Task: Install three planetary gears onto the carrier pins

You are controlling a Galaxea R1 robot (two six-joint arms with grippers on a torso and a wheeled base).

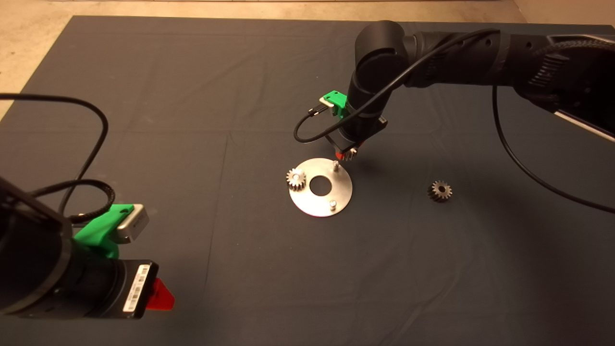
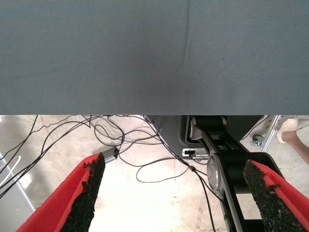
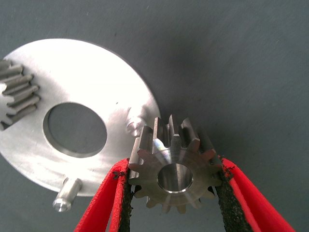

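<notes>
The shiny disc (image 1: 338, 192) lies mid-mat with one planetary gear (image 1: 296, 179) seated on its left carrier pin. The far pin (image 1: 335, 166) and the near pin (image 1: 332, 205) stand bare. My right gripper (image 1: 347, 154) hovers just above the far pin, shut on a second gear (image 3: 174, 169) held by its teeth between both pads, bore facing the camera. In the right wrist view the disc (image 3: 87, 72), the seated gear (image 3: 17, 94), one bare pin (image 3: 65, 195) and another pin (image 3: 133, 123) partly behind the held gear all show. A third gear (image 1: 439, 191) lies loose on the mat to the disc's right.
My left gripper (image 1: 161, 295) is parked at the lower left edge, open (image 2: 174, 163); its wrist view shows the mat's edge and the floor with cables beyond. The right arm's cable (image 1: 307, 129) loops down near the disc's far side.
</notes>
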